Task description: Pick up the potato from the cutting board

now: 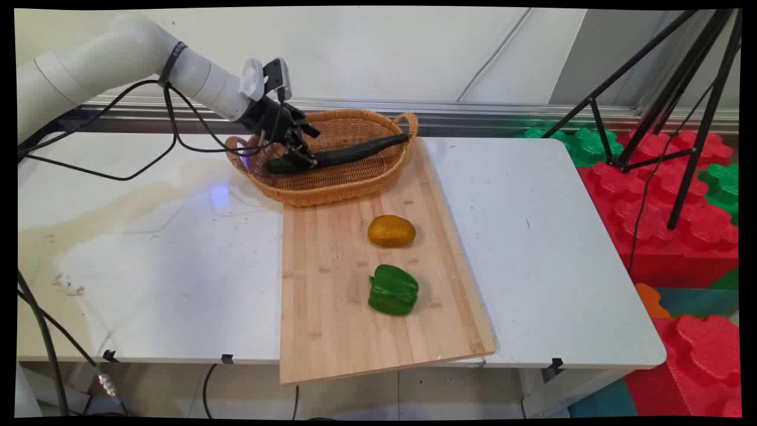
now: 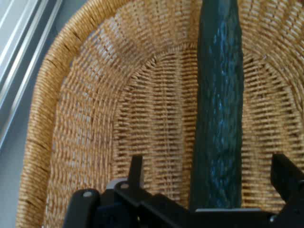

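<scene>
Cucumber (image 1: pixel 355 152) inside wicker basket (image 1: pixel 355 183), lying lengthwise, far tip propped up on the right-hand rim by the handle, near end low on the woven floor. Dark green, bumpy skin, long enough to span most of the basket.

Jaws down in the basket's left half, spread wide apart, straddling the cucumber's near end. Hand view: cucumber (image 2: pixel 218 118) running up between the two fingers, with basket weave showing on both sides of it, so not clamped. Contact between the cucumber's end and the linkage below: possibly touching, cannot tell from this angle.

Arm (image 1: pixel 195 74) reaching in from upper left, wrist tilted down towards the basket, black cables hanging beneath.

Basket standing at the far end of a wooden cutting board (image 1: pixel 331 331), partly over its left edge onto the tabletop (image 1: pixel 532 236).

On the board, well apart from the basket: potato (image 1: pixel 391 231) near the middle, green pepper (image 1: pixel 393 290) just nearer the camera. Both free, nothing touching them, not touching each other.

Nothing else seen in the basket.
</scene>
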